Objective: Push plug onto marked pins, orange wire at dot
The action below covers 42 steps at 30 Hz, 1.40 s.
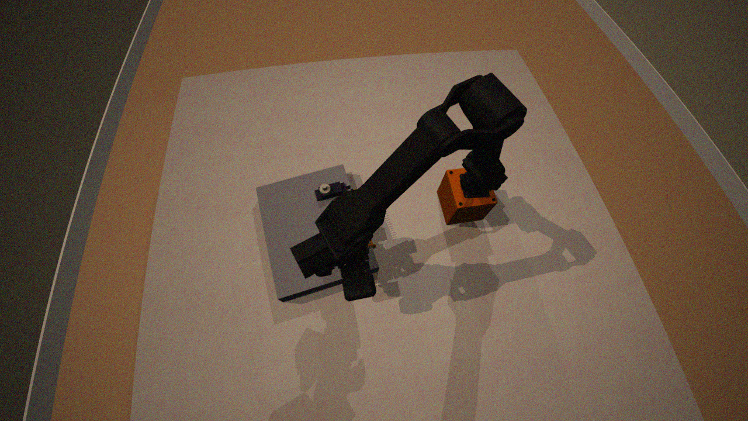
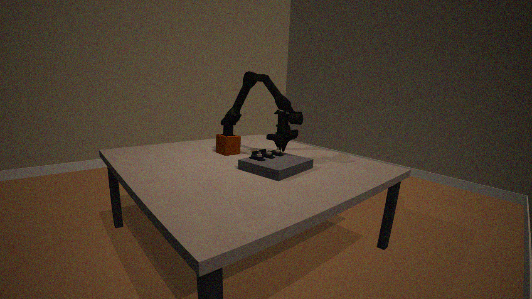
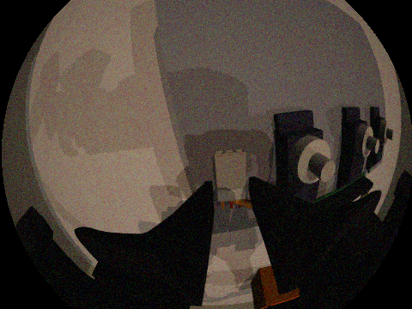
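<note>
The pale flat plug [image 3: 230, 172] lies on the grey holder [image 1: 282, 209] [image 2: 294, 163] [image 3: 206, 39], with the orange wire [image 3: 244, 203] of its lead at its lower end. My gripper [image 3: 231, 184] [image 2: 282, 149] points down just above it, partly open, one fingertip on each side of the plug and nothing gripped. Whether the tips reach down beside it cannot be told. In the top view the arm hides plug and fingertips. The nearest servo [image 3: 296, 129] stands right of the plug in the wrist view. The green board edge [image 3: 339, 192] shows behind my right finger; marked pins and dot are hidden.
Two more servos [image 3: 352, 142] [image 3: 378, 137] stand farther right along the holder in the wrist view. The orange arm base [image 1: 457, 204] [image 2: 227, 144] [image 3: 267, 283] stands on the table [image 1: 235, 366] [image 2: 223, 208]. Fine comb-like lines [image 1: 390, 225] show beside the holder.
</note>
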{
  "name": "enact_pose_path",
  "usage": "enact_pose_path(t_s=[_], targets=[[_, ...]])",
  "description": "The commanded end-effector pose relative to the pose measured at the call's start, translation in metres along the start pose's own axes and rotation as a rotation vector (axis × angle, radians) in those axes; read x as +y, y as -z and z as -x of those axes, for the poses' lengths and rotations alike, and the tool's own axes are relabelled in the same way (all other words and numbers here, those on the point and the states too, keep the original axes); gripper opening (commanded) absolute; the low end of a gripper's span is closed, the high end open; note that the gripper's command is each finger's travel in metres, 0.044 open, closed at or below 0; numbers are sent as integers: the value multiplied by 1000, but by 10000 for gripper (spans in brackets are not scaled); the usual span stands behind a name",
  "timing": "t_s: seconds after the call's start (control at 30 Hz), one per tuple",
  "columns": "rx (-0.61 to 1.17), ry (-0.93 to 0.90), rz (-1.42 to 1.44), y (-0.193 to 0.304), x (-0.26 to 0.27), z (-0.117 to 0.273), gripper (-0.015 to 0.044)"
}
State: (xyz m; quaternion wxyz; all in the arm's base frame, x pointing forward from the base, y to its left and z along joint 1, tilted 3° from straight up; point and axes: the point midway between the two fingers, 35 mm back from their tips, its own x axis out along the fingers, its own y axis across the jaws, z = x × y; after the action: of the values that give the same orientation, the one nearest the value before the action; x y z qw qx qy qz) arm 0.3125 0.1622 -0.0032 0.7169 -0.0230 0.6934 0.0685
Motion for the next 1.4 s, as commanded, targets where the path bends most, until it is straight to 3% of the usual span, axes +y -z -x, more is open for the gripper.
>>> enact_pose_path(t_s=[0.0,0.07,0.27,0.67,0.87,1.37], targets=[[12,0,-4,4,-1,-6,89],[12,0,-4,4,-1,-6,36],[12,0,-4,4,-1,-6,0],[12,0,-4,2,-1,52,0],[12,1,3,6,-11,54,0],[16,11,60,53,-95,60,0]])
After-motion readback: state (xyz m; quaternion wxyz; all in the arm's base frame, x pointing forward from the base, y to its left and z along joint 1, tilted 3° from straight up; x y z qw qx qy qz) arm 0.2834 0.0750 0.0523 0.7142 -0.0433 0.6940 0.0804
